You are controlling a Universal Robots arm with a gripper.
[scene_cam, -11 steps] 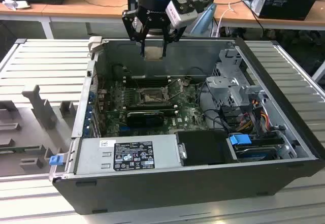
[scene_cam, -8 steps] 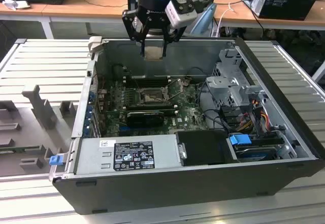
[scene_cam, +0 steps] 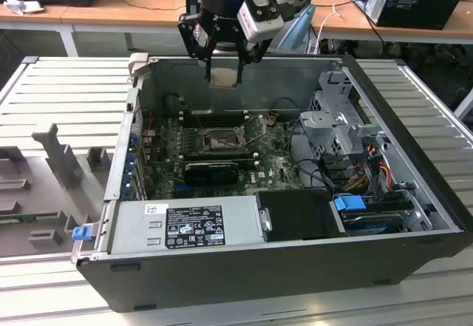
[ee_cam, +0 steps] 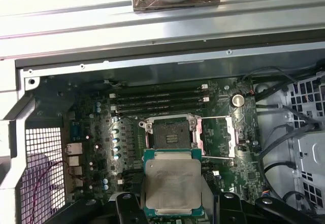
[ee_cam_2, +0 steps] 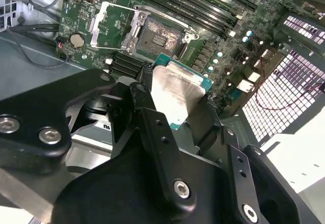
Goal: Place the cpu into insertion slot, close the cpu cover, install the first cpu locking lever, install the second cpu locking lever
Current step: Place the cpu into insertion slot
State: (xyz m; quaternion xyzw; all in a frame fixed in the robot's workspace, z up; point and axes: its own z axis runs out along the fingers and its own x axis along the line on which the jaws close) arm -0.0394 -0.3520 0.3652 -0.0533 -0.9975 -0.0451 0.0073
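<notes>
My gripper hangs above the open computer case, shut on the cpu, a flat square chip with a pale metal face. In both wrist views the cpu sits between the black fingers, well above the board. The insertion slot lies bare on the green motherboard, its dark pin field showing. The cpu cover is swung open and lies beside the slot.
Long black memory slots run beside the socket. A power supply fills the case front, and a drive cage with cables stands at the exterior view's right. Grey fixtures sit on the table outside.
</notes>
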